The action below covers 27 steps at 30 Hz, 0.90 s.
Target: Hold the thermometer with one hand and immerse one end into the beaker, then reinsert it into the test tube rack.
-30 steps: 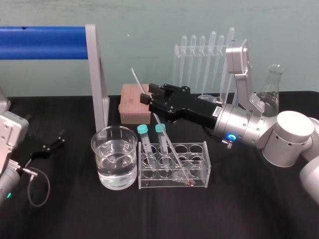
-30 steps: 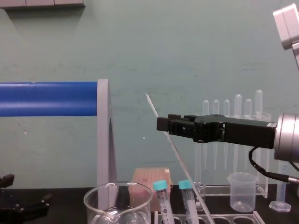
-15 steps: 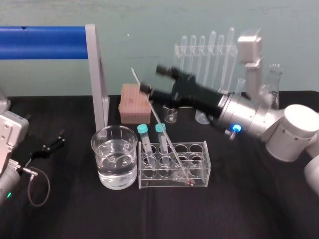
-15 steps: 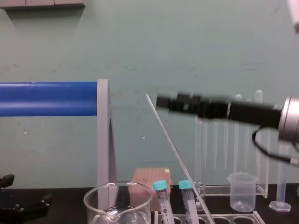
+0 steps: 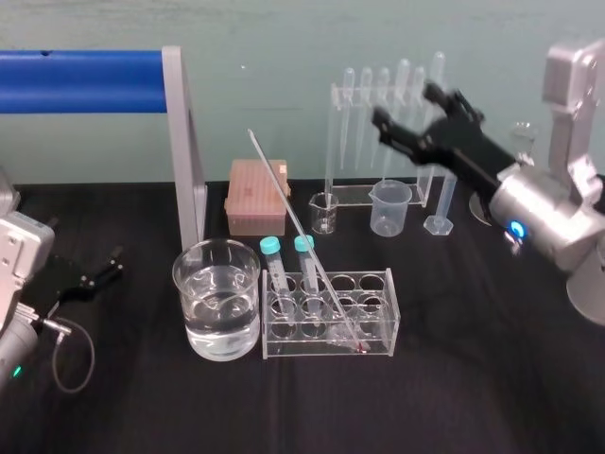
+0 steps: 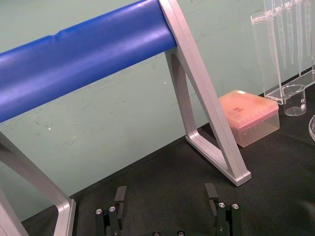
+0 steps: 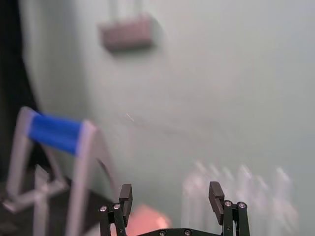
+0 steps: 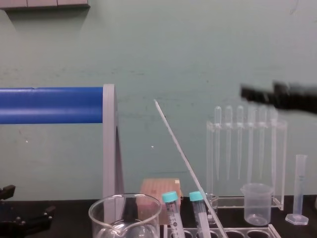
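Your right pincer (image 5: 406, 106) hangs high at the right rear of the desk (image 5: 454, 397), close in front of the pipette stand (image 5: 342, 104). Its fingers are spread wide with nothing between them, as the right wrist view confirms (image 7: 170, 194). The thermometer (image 5: 302, 236) is well apart from it, standing in the test tube rack (image 5: 376, 312) with its foot low at the front. It leans steeply back and to the left, just beside the two capped tubes (image 5: 271, 265). The beaker (image 5: 184, 284), holding water, sits just left of the rack. Your left pincer (image 5: 99, 270) lies parked on the desk at far left, also open and empty. The dip looks done, so watch the retreat. A sideways brush against that long leaning rod could lever the light rack over or crack the glass. A careless turn near the stand could also knock the pipettes.
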### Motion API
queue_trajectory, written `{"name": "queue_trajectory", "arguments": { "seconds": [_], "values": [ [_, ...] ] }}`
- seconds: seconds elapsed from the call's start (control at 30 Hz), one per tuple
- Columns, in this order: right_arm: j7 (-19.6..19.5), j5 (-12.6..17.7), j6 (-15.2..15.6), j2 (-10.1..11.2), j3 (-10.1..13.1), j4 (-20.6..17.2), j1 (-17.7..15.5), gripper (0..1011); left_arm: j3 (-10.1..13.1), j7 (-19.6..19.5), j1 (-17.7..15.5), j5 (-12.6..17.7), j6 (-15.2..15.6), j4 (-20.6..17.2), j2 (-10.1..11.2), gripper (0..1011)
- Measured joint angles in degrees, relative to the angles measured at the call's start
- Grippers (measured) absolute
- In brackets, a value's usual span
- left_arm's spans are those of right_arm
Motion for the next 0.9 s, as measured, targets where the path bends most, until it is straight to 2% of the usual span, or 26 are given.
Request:
{"name": "queue_trajectory", "arguments": {
  "seconds": [0.13, 0.4, 0.57, 0.9],
  "values": [
    [-4.9, -4.1, 1.6, 0.4, -0.2, 1.5, -2.7, 1003, 0.0, 0.0, 0.0, 0.0, 0.0, 0.0, 0.0, 1008],
    [-7.8, -9.0, 0.1, -0.5, -0.8, 5.3, -4.8, 1003, 0.0, 0.0, 0.0, 0.0, 0.0, 0.0, 0.0, 1008],
    [-8.2, -10.5, 0.3, -1.1, -1.0, 6.5, -5.2, 1003, 0.0, 0.0, 0.0, 0.0, 0.0, 0.0, 0.0, 1008],
    [-8.2, -10.3, 0.2, -1.0, -1.0, 6.4, -5.2, 1003, 0.0, 0.0, 0.0, 0.0, 0.0, 0.0, 0.0, 1008]
  ]
}}
